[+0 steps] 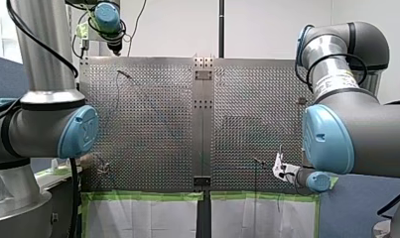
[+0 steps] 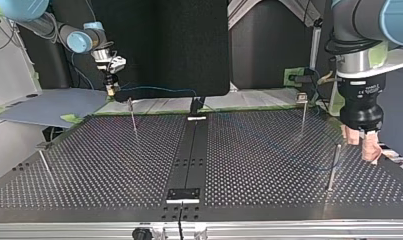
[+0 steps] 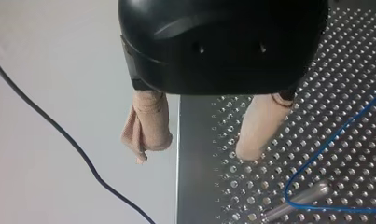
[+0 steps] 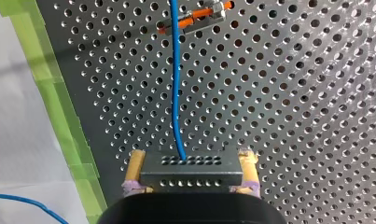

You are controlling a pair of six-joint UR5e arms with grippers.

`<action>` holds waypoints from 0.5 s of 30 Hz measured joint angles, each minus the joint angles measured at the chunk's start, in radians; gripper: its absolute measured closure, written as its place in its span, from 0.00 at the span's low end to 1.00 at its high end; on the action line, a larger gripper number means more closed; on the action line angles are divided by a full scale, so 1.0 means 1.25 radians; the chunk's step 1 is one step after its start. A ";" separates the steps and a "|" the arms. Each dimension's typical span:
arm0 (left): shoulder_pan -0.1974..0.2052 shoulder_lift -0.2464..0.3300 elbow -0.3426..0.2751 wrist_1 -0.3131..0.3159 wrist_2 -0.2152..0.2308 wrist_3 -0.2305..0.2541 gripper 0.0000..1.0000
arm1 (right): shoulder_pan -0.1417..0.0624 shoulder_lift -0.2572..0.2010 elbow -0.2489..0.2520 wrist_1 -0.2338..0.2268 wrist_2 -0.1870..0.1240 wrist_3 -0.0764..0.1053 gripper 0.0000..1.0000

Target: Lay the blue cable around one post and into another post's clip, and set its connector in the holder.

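My right gripper (image 4: 191, 155) clenches its jaws on the grey perforated metal connector block (image 4: 190, 176) at the end of the thin blue cable (image 4: 176, 84), over the silver perforated desk (image 4: 293, 116) near its green tape (image 4: 45, 79) border. From the block the cable runs straight ahead to a slim clip post (image 4: 195, 17) with orange fittings and crosses it, though whether it sits inside the clip cannot be told. Across the desk, my black left gripper (image 3: 196, 150), fingers (image 3: 146, 126) wrapped in beige, hangs with jaws released and empty at the desk's edge, near a slim metal post (image 3: 302, 198) that the cable loops around. The firm hold on the block appears meant to keep the line tight along its route; the connector's holder cannot be picked out with certainty.
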 joint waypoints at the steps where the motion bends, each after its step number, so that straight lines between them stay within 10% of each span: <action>1: 0.000 0.000 0.000 0.000 0.000 0.008 0.00 | 0.000 0.000 0.000 0.000 0.000 0.000 1.00; 15: -0.002 0.000 0.000 0.001 0.000 0.119 0.00 | 0.000 0.000 0.000 0.000 0.000 0.000 1.00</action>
